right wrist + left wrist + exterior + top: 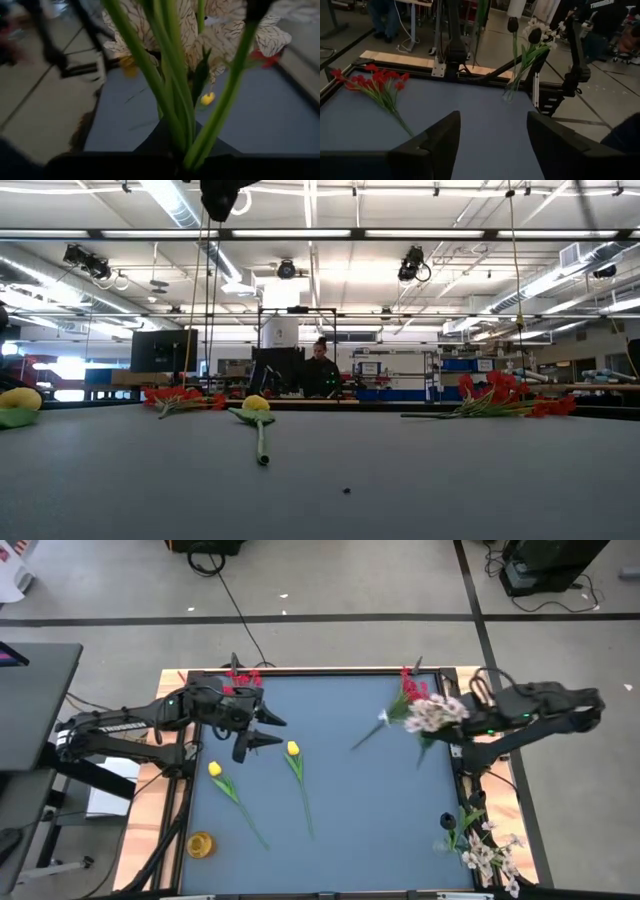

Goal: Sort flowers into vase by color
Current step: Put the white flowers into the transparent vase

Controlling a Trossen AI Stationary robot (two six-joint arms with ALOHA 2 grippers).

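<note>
My right gripper (456,728) hangs over the table's right edge, shut on a bunch of white flowers (435,712). Red flowers (409,688) lie flat on the table beside that bunch, their stalk (402,122) pointing toward the middle. Another red bunch (243,679) lies at the far left. My left gripper (281,731) hovers open just near-side of it, with nothing between its fingers (437,142). Two yellow tulips (293,749) (215,770) lie on the table's left half. My right gripper pinches several green stalks (186,145) of the white flowers together between its two fingers, just below the blooms. The stalks run on past the fingers toward the table's middle. The blooms (220,35) are lifted clear of the table.
A yellow vase (200,844) stands at the near left corner. White flowers (488,850) and a dark bud (448,822) stand at the near right corner. The wooden table frame (178,790) and arm mounts flank both sides. Bare blue surface (370,800) lies in the middle.
</note>
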